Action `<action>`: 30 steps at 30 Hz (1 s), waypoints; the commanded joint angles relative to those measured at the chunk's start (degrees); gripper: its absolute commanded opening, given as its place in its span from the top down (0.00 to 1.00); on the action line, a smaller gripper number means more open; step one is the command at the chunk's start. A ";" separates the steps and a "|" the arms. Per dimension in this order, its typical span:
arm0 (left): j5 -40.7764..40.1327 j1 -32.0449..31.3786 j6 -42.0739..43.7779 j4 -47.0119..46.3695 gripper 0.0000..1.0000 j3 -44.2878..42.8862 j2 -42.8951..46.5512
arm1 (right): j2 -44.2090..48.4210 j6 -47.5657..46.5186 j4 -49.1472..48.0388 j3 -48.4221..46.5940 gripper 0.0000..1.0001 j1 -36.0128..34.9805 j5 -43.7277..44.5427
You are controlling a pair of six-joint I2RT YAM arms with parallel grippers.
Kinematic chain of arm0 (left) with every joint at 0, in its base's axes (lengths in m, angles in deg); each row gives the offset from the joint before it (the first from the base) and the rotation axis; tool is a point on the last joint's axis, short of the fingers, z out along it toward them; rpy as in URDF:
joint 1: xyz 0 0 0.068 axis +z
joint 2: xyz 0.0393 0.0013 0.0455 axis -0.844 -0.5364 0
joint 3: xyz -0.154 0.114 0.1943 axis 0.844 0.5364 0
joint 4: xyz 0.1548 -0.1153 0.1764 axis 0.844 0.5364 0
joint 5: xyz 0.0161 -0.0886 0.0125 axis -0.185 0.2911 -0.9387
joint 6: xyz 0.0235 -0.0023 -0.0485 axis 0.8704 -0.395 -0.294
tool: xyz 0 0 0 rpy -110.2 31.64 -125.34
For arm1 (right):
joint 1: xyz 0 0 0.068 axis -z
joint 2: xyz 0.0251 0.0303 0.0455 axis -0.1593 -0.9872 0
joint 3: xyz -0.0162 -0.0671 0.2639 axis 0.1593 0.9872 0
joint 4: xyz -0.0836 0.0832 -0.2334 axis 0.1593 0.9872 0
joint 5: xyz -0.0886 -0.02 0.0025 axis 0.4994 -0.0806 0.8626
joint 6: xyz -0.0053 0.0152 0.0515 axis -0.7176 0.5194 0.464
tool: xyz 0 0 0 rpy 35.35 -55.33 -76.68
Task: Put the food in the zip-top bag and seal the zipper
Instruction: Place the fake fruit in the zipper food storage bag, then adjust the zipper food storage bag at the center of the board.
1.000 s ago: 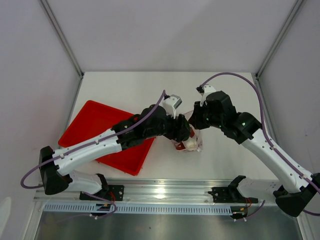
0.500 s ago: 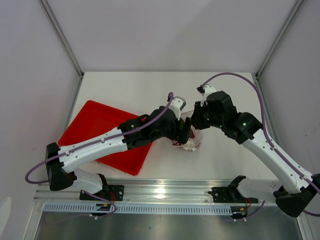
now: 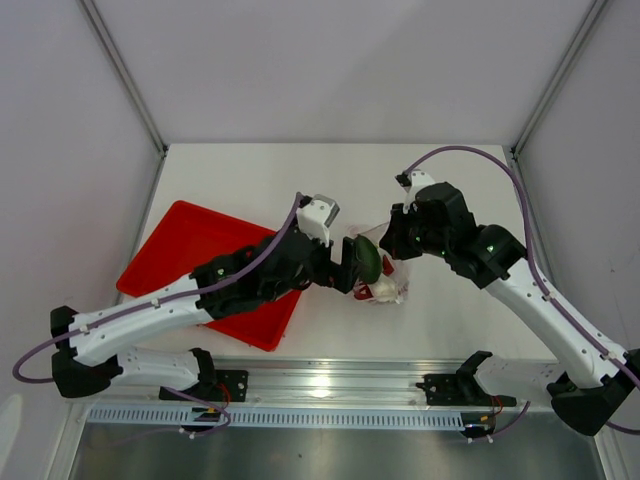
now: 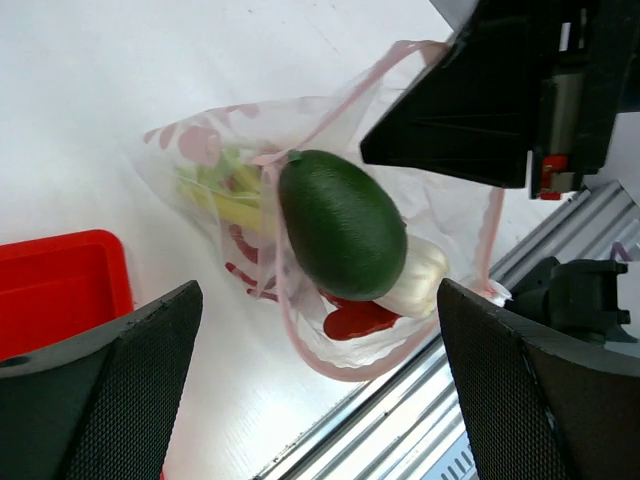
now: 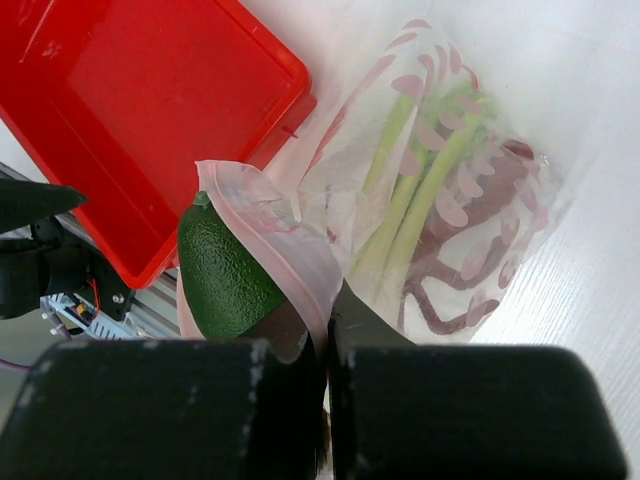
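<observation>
The clear zip-top bag (image 3: 388, 288) is held upright over the white table right of the red tray. The leek (image 5: 420, 180) and the red lobster (image 5: 470, 235) are inside it. The dark-green fruit (image 3: 365, 258) sits in the bag's open mouth, half out, and also shows in the left wrist view (image 4: 343, 225) and the right wrist view (image 5: 225, 275). My right gripper (image 5: 328, 320) is shut on the pink zipper strip (image 5: 270, 230) and holds the mouth edge up. My left gripper (image 4: 318, 300) is open and empty, just left of the bag and above it.
The red tray (image 3: 190, 250) lies at the left, under my left arm, with nothing showing in it. The metal front rail (image 3: 320, 385) runs close below the bag. The two arms meet over the bag at the table's middle.
My left gripper has pulled back to the left off the bag, and the green fruit now shows lying in the bag's mouth. The right gripper has kept its hold.
</observation>
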 commanded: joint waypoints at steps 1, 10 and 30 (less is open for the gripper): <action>-3.86 -0.28 -0.10 -0.31 0.01 2.77 1.39 | 2.04 -0.19 -2.45 -2.65 1.00 0.48 -0.28; 0.44 -0.28 -3.53 -3.82 0.31 10.16 1.57 | 2.74 -0.27 -1.84 -3.26 1.00 0.83 -0.63; 13.81 3.50 -6.08 -3.21 0.98 2.96 -6.08 | 4.15 -0.45 -1.22 -1.95 1.00 0.75 1.30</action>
